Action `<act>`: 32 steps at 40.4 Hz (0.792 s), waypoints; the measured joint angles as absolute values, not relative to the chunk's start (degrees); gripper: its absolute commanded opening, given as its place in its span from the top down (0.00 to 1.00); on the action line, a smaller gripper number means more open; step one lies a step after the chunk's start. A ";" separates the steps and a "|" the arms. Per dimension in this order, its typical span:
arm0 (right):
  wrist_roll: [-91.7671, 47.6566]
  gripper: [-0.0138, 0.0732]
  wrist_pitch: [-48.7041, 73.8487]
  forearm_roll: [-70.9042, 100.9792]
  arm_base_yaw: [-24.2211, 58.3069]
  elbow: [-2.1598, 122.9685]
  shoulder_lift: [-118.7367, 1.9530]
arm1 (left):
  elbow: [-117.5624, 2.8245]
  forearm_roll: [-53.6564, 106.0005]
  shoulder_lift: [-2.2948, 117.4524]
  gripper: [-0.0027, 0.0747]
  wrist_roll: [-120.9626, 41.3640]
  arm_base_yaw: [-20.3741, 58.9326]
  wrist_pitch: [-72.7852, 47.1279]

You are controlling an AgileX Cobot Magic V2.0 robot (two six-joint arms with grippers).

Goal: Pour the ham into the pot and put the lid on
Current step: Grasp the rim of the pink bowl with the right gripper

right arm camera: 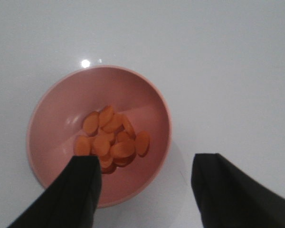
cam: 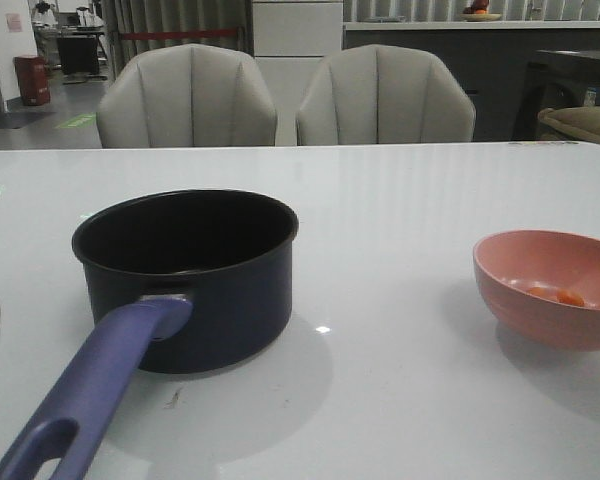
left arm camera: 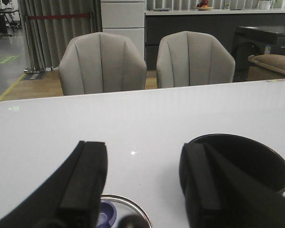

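Front view: no readable writing on pot [cam: 195, 285].

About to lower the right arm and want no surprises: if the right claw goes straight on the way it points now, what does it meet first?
Probably the pink bowl holding the ham: the open right claw straddles its rim, though depth is unclear.
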State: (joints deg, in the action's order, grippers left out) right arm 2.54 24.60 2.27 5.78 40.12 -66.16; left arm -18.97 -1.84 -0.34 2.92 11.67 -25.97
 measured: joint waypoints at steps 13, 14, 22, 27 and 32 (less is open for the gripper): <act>2.54 0.23 29.28 4.62 1.21 49.81 -83.60 | -18.97 -1.84 -0.34 0.47 2.92 11.67 -25.97; 2.54 0.23 29.39 4.66 1.21 50.29 -84.67 | -18.97 -1.84 -0.34 0.47 2.92 11.67 -25.97; 2.54 0.26 30.45 6.08 1.21 54.28 -92.82 | -18.97 -1.84 -0.34 0.47 2.92 11.67 -25.97; 2.20 0.43 30.93 7.70 1.21 56.06 -96.34 | -18.97 -1.84 -0.34 0.47 2.92 11.67 -25.97; 2.20 0.70 31.75 9.42 1.21 57.72 -99.09 | -18.97 -1.84 -0.34 0.47 2.92 11.67 -25.97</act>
